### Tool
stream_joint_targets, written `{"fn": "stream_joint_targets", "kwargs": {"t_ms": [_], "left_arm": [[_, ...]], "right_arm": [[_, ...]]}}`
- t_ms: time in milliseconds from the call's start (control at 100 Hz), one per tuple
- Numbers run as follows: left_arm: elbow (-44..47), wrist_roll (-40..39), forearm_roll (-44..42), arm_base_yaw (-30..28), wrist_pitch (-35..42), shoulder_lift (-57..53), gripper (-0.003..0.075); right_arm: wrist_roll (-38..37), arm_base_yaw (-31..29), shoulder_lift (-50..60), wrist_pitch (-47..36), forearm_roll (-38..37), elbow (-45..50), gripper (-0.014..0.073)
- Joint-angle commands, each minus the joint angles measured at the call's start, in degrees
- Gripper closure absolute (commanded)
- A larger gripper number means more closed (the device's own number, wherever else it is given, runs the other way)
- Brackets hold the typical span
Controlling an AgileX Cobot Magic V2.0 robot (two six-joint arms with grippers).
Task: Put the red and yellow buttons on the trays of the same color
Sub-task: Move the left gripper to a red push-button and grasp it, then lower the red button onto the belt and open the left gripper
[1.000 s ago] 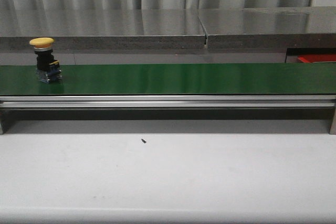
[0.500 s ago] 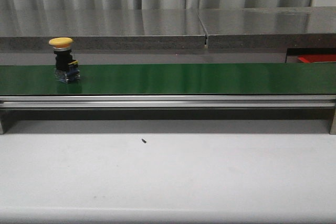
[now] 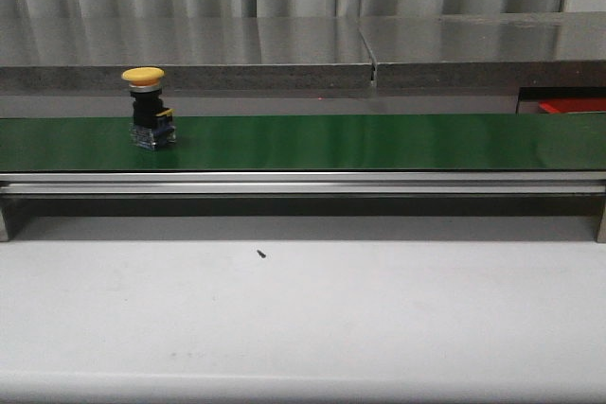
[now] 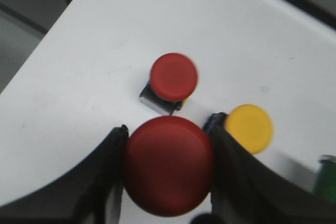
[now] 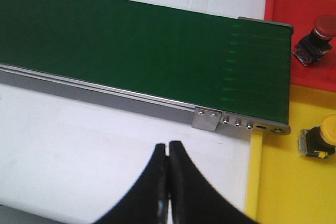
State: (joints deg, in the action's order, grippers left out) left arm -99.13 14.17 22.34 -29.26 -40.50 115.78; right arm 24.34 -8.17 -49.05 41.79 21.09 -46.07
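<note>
— Buttons? A yellow button (image 3: 144, 76) stands on the green belt (image 3: 379, 142), grey curtain behind.
— Left gripper (image 4: 168, 145) clamps a red button (image 4: 169, 165) above a white table (image 4: 79, 77); right gripper (image 5: 168, 153) closed, empty, near the yellow tray (image 5: 278, 182).

The front view is evenly and softly lit, rather dim toward the back; the steel shelf (image 3: 284, 49) carries pale vertical streaks of reflected light, and the green belt (image 3: 360, 142) shows a faint sheen near its middle. A dark shadow band lies under the belt's rail on the desk (image 3: 303, 319). The left wrist view is the weakest: the large red button (image 4: 169, 165) between the fingers (image 4: 105, 177) is soft and out of focus, and the smaller red button (image 4: 174, 76) has smeared edges. The right wrist view is bright and fairly sharp, the red tray (image 5: 294, 3) and yellow tray (image 5: 283, 182) saturated, the fingers (image 5: 160, 182) dark.
</note>
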Motion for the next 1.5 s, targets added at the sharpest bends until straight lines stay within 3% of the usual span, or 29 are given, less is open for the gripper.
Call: {"fn": "stream_joint_targets", "kwargs": {"t_ms": [0,200,760,970,1350,1490], "left_arm": [[-2.0,-0.1,3.0,1.6,-0.2,-6.9,0.0739],[-0.3,-0.1,3.0,6.9,-5.4,-12.8,0.0739],[17.3,3.1,2.6,20.1,6.7,-17.8,0.0739],[19.2,3.1,2.6,21.0,10.1,-17.8,0.0739],[19.6,3.1,1.6,21.0,9.0,-14.8,0.0734],[19.6,3.1,1.6,21.0,8.3,-13.8,0.0647]], "right_arm": [[0.4,0.1,0.2,-2.9,1.0,-1.3,0.0711],[0.4,0.1,0.2,-2.9,1.0,-1.3,0.0711],[0.4,0.1,0.2,-2.9,1.0,-1.3,0.0711],[0.4,0.1,0.2,-2.9,1.0,-1.3,0.0711],[0.4,0.1,0.2,-2.9,1.0,-1.3,0.0711],[0.4,0.1,0.2,-2.9,1.0,-1.3,0.0711]]}}
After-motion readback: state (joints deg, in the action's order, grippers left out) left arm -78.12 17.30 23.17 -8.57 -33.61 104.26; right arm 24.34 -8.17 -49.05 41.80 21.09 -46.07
